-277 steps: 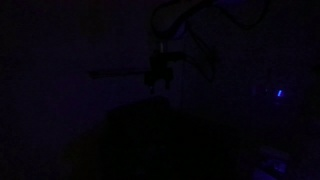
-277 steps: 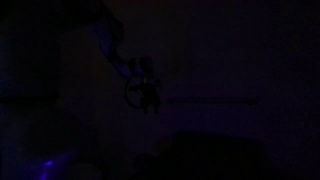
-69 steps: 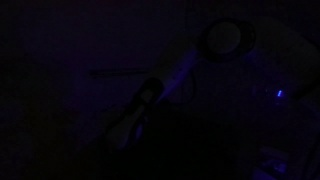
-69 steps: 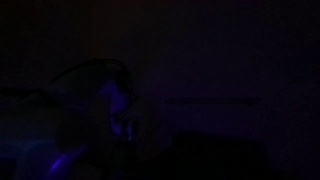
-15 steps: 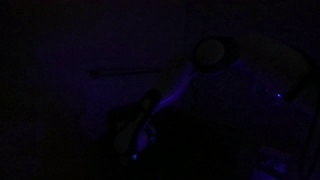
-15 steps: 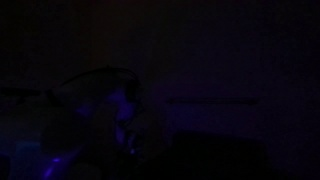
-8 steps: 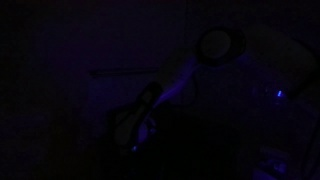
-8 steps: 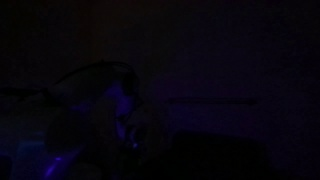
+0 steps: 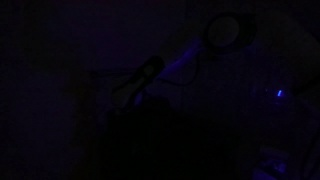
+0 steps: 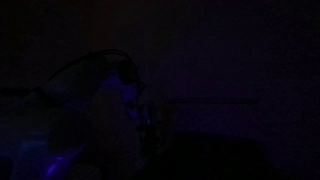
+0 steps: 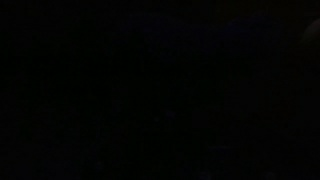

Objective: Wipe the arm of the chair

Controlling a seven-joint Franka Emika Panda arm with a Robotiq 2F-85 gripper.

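Right under the dim bluish robot arm [image 9: 180,62] sits a big dark bulky chair [image 9: 160,145], but the room is near-black and I honestly can't pick out its armrest. The robot's gripper [image 9: 125,90] hangs just above that dark mass with its fingers closed, can't tell on what. A tiny blue light [image 9: 279,94] glows well off to the side of the arm, and the wrist view is pure black
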